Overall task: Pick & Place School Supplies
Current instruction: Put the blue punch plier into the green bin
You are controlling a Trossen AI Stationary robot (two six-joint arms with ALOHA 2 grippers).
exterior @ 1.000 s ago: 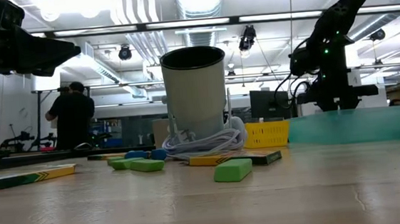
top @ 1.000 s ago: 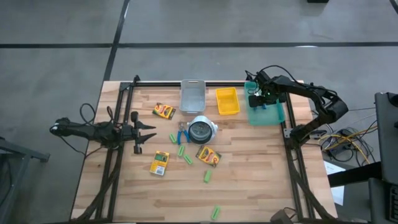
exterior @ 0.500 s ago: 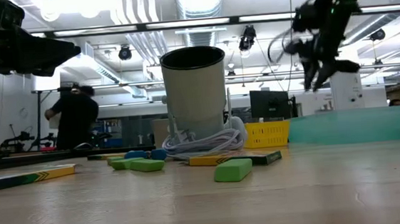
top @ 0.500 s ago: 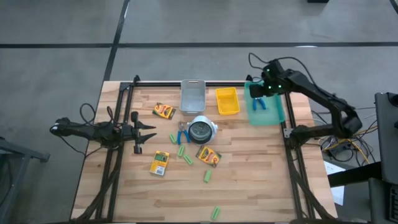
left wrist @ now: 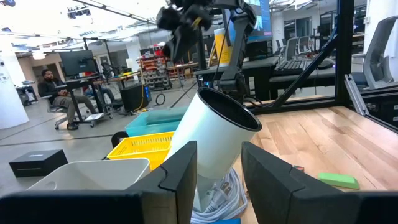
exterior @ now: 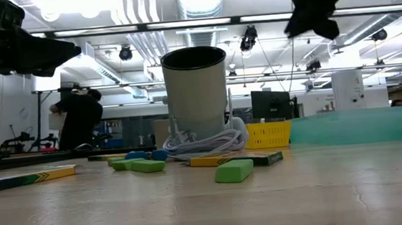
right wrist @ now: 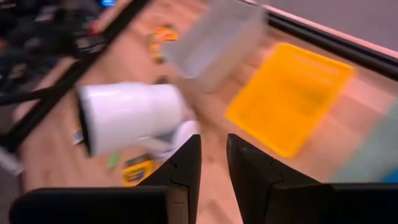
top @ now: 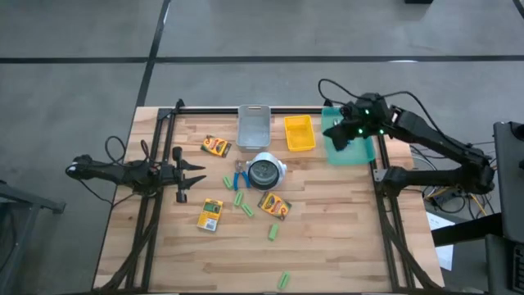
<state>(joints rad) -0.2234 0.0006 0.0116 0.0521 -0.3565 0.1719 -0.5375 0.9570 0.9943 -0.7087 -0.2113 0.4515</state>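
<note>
Three yellow-and-green crayon boxes (top: 216, 147), (top: 210, 215), (top: 274, 205) lie flat on the wooden table. Several light-green sticks (top: 247, 210) lie scattered around them, one (top: 284, 280) near the near edge. A blue-handled tool (top: 239, 174) lies beside the white cup (top: 264, 170). A second tool lies in the teal bin. My right gripper (top: 332, 131) hangs open and empty, high over the left edge of the teal bin (top: 356, 149). In the right wrist view, my right gripper (right wrist: 214, 168) looks toward the yellow bin (right wrist: 289, 99). My left gripper (top: 201, 174) waits open at the table's left, pointing at the cup.
A clear bin (top: 254, 124) and the yellow bin (top: 300, 133) stand at the far edge beside the teal one. The cup with a white cord (exterior: 203, 144) stands mid-table. Black frame rails (top: 155, 164) run along the left and right sides. People are in the room beyond.
My right gripper has risen out of the teal bin and swung toward the table's left, ending high over the bin's left edge. A blue-handled tool showed lying in that bin half a second ago. My left arm has kept still.
</note>
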